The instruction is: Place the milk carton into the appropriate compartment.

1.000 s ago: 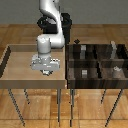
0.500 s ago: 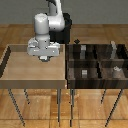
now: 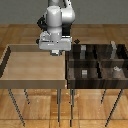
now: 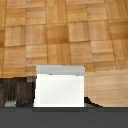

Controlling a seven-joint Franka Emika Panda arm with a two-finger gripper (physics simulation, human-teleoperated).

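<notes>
So in the wrist view the milk carton (image 4: 60, 86) fills the middle of the shot, pale white face with a grey strip along its upper edge, sitting right up against the camera. A dark band cuts across the nearest edge, probably part of the hand, but no fingers are visible, so I honestly can't tell if it's clamped on the carton or not. Behind the carton on one side there's dark striped wood from the four-cell tray (image 4: 15, 92), a bit of light tan wood on the other side, and plank floor (image 4: 60, 30) further back.

In the exterior view, the tan undivided tray (image 3: 35, 80) sits toward the exterior view's left and the dark four-cell tray (image 3: 97, 80) toward the right, touching side by side on thin legs. The gripper (image 3: 54, 50) hangs above the seam between them, over the tan tray's far right corner. The carton itself isn't clear here, hidden under the arm. One near cell holds a short pale grey block (image 3: 84, 72); its neighbour holds a whitish round thing (image 3: 115, 69).
</notes>
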